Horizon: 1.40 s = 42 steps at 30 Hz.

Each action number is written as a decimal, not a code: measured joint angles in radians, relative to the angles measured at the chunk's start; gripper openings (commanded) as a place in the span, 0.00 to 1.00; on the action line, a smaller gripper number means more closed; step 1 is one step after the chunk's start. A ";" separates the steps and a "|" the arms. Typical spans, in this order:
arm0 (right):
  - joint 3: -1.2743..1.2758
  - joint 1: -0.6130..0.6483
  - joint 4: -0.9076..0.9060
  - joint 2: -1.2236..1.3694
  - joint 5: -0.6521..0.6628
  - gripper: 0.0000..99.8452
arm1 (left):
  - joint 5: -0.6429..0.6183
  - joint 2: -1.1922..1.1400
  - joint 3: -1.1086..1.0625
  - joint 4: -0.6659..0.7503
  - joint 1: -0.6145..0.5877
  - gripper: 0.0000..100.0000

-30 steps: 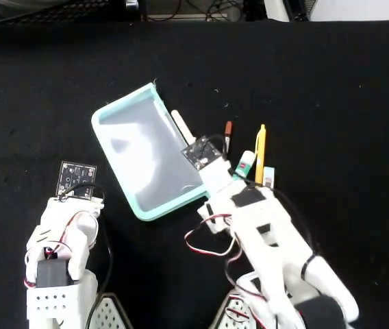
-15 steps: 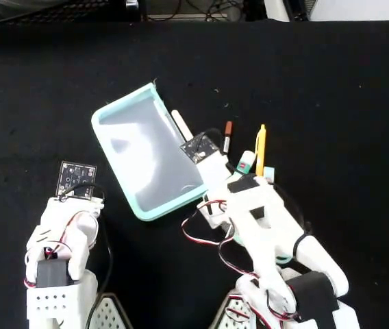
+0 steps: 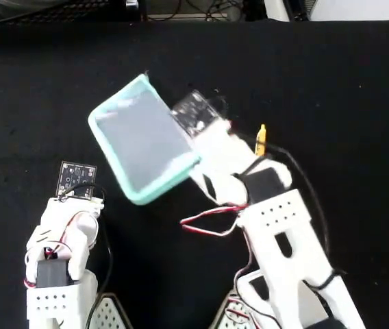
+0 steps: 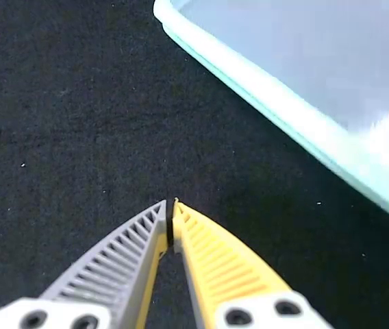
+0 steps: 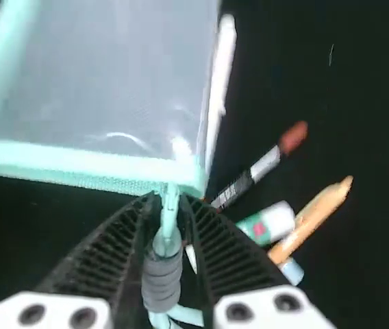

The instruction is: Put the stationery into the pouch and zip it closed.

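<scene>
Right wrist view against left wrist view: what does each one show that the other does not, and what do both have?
Right wrist view: the right gripper, its fingers shut on a teal tab, with a brown-capped pen, an orange pencil and a white pen nearby. Left wrist view: the left gripper, its fingers shut on nothing. Both: the teal pouch and the black cloth.

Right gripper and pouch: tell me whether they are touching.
Touching. The right wrist view shows the right gripper shut on the teal pull tab at a corner of the pouch.
</scene>
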State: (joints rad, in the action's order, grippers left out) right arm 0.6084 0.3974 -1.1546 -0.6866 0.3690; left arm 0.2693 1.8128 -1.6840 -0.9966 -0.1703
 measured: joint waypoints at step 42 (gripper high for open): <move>-0.921 0.175 -0.187 0.353 0.166 0.01 | -0.261 -0.255 0.348 0.608 -0.094 0.15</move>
State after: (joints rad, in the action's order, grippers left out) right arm -0.3122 0.5723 -1.3418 -0.3337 0.5347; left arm 0.0084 1.5581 -1.3357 -0.3890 -0.2639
